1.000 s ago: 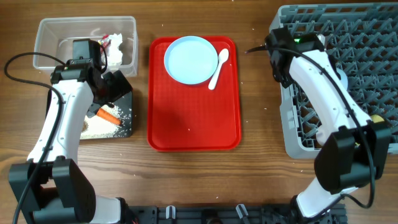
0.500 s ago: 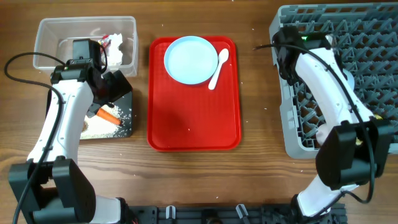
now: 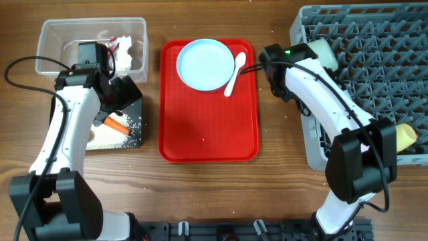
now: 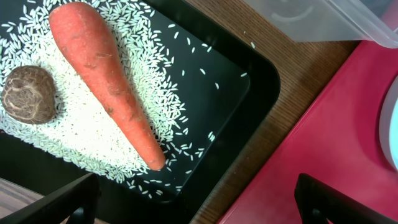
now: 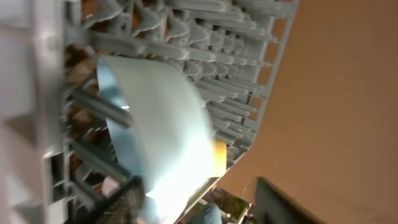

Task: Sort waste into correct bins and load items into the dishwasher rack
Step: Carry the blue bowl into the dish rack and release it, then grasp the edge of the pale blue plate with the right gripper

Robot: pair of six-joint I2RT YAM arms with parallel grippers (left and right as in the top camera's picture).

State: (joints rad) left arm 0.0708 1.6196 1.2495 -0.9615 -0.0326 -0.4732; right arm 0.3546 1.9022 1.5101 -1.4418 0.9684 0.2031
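The left arm (image 3: 67,134) rose from its base at the near edge of the table (image 3: 281,187), ran up the left side and bent at the wrist over the black tray (image 4: 230,106). Its left gripper (image 4: 199,205) hung above that tray's right-hand edge. The jaws were spread as wide as they go, with nothing between them.

Below it a carrot (image 4: 106,81) lay slantwise on a bed of rice (image 4: 56,140), with a small brown lump (image 4: 28,93) just beside its thick end. Behind the black tray stood the clear tub (image 3: 47,40), with white tissue (image 3: 127,53) in it.

The right arm (image 3: 328,94) stood folded at the elbow over the near left corner of the rack (image 3: 374,40). From there it reached slantwise away and to the left, with its wrist over the strip of bare table between the rack and the red tray (image 3: 207,127).

The right gripper (image 5: 199,196) faced the rack. Its view was smeared, but the fingers stood apart and I could see nothing held between them. A pale-blue bowl (image 5: 161,124) stood on edge among the pegs, and a yellow cup (image 3: 406,137) lay at the rack's right side.

On the red tray the plate (image 3: 206,63) and the white spoon (image 3: 234,73) lay side by side at the far end.
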